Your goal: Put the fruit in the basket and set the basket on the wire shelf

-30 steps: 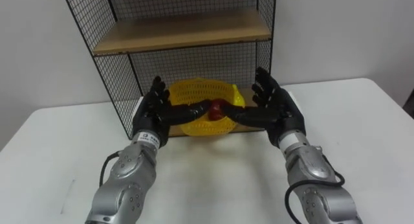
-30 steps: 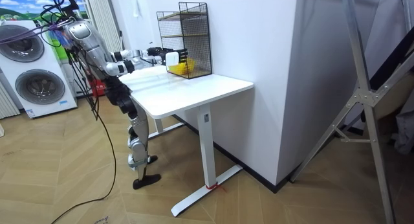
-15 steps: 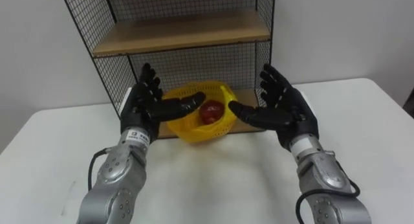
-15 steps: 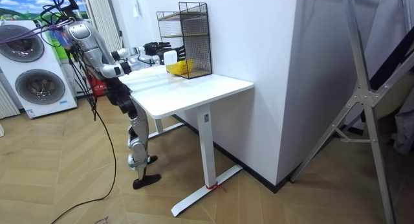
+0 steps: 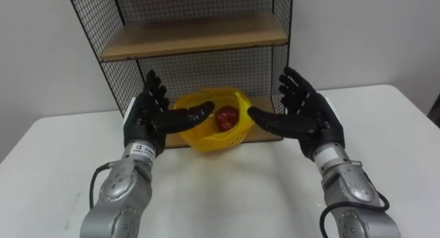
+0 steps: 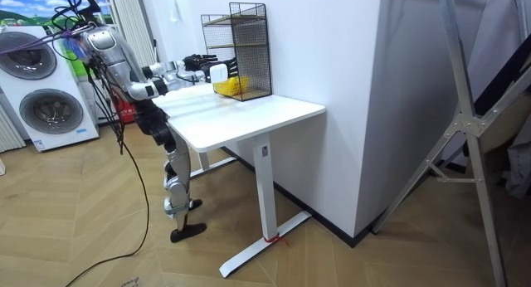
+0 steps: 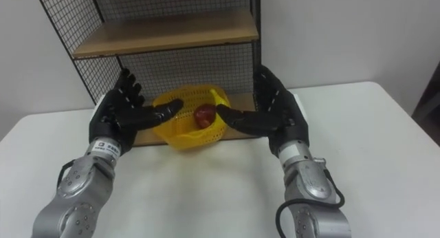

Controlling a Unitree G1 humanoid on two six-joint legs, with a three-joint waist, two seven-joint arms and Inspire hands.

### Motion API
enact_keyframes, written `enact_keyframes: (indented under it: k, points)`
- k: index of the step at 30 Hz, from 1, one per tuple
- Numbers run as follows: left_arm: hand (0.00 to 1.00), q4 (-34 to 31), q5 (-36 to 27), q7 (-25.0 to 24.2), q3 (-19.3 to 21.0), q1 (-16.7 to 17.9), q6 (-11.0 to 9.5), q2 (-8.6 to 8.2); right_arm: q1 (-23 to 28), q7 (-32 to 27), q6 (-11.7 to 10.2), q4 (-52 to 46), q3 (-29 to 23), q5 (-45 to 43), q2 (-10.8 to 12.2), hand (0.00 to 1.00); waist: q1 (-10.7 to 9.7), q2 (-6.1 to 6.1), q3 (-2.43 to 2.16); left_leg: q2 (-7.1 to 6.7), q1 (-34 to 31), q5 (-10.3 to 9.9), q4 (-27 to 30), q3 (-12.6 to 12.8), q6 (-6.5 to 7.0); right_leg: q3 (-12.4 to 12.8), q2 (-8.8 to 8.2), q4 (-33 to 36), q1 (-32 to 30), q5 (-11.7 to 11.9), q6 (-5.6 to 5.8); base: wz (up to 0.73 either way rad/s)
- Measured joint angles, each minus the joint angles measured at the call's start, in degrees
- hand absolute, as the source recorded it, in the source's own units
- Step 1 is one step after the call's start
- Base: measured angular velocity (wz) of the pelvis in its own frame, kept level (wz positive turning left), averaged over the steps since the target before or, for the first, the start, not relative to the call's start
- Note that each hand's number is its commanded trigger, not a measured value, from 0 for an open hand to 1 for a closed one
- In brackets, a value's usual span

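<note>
A yellow mesh basket [image 5: 199,138] sits at the front of the lowest level of the black wire shelf [image 5: 192,35], tipped a little toward me. A red apple [image 5: 226,117] lies inside it. My left hand [image 5: 148,117] is held up open just left of the basket, with its thumb reaching toward the rim. On the other side my right hand [image 5: 309,121] is open too, palm facing the basket and thumb pointing at it. Neither hand grips the basket. In the room view I stand at the long side of the white table [image 6: 249,121], both arms stretched toward the shelf [image 6: 247,38].
The shelf has a bare wooden board [image 5: 206,30] above the basket and stands against the wall at the table's back. White tabletop [image 5: 227,190] spreads in front of and to both sides of it. Washing machines [image 6: 41,96] stand behind me, and a metal stand [image 6: 465,138] is at the room view's right.
A second ago both hands were closed in on the basket with thumbs at its rim. They have come off it, drawn back toward me and spread apart, and the basket stays on the shelf.
</note>
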Motion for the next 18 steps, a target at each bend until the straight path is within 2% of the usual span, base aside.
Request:
enact_keyframes:
  k: [3, 7, 9, 12, 14, 16, 18]
  points:
    - [0.00, -0.12, 0.13, -0.82, 2.54, 0.01, -0.02, 0.12, 0.22, 0.30, 0.00, -1.62, -0.36, -0.49, 0.02, 0.00, -0.06, 0.00, -0.04, -0.01, -0.46, -0.01, -0.02, 0.06, 0.03, 0.85, 0.23, -0.02, -0.57, 0.07, 0.14, -0.05]
    - [0.00, -2.92, 2.10, -2.11, 5.99, 1.29, -0.05, 0.14, 1.31, 1.16, 0.00, -4.95, -3.22, -0.47, -0.18, 0.00, 0.01, -0.36, 0.18, -0.02, -0.61, 0.01, -0.08, 0.09, 0.03, 0.98, 0.24, -0.05, -0.81, 0.09, 0.15, 0.00]
    - [0.00, -4.33, 2.63, -2.16, 7.20, 2.68, -0.09, 0.15, 2.26, 1.07, -0.01, -6.88, -4.69, -0.44, -0.17, 0.00, 0.03, -0.66, 0.06, -0.01, -0.61, 0.00, -0.09, 0.17, 0.03, 1.05, 0.24, -0.06, -0.83, 0.11, 0.16, 0.00]
    - [0.00, -7.07, 2.61, -2.10, 9.31, 5.08, -0.08, 0.16, 3.57, 1.02, -0.11, -9.13, -7.24, -0.48, 0.12, 0.00, -0.17, -1.42, -0.37, 0.02, -0.72, -0.01, 0.03, 0.04, 0.04, 0.87, 0.25, -0.08, -0.82, 0.08, 0.17, 0.00]
    - [0.00, -11.08, 2.62, -2.10, 10.60, 6.87, -0.39, 0.16, 5.11, 1.08, -0.26, -11.18, -9.16, -0.43, 0.09, 0.00, -0.08, -1.88, -0.88, 0.04, -1.06, -0.06, 0.13, 0.14, 0.10, 0.84, 0.21, -0.06, -1.19, 0.06, 0.18, 0.00]
    - [0.00, -12.74, 2.68, -2.09, 11.48, 7.61, -1.99, 0.27, 5.65, 1.09, -0.31, -12.18, -10.37, -0.65, 0.08, 0.00, -0.15, -2.07, -0.85, 0.06, -1.14, -0.08, 0.10, 0.37, 0.13, 0.83, 0.20, 0.00, -1.29, 0.09, 0.18, -0.04]
    - [0.00, -13.66, 3.13, -2.10, 12.46, 7.98, -2.64, 0.29, 5.65, 1.06, -0.48, -12.36, -11.87, -1.51, -0.03, 0.00, -0.14, -2.16, -0.78, 0.11, -1.29, -0.11, 0.11, 0.68, 0.18, 0.95, 0.22, -0.06, -1.45, 0.15, 0.25, -0.04]
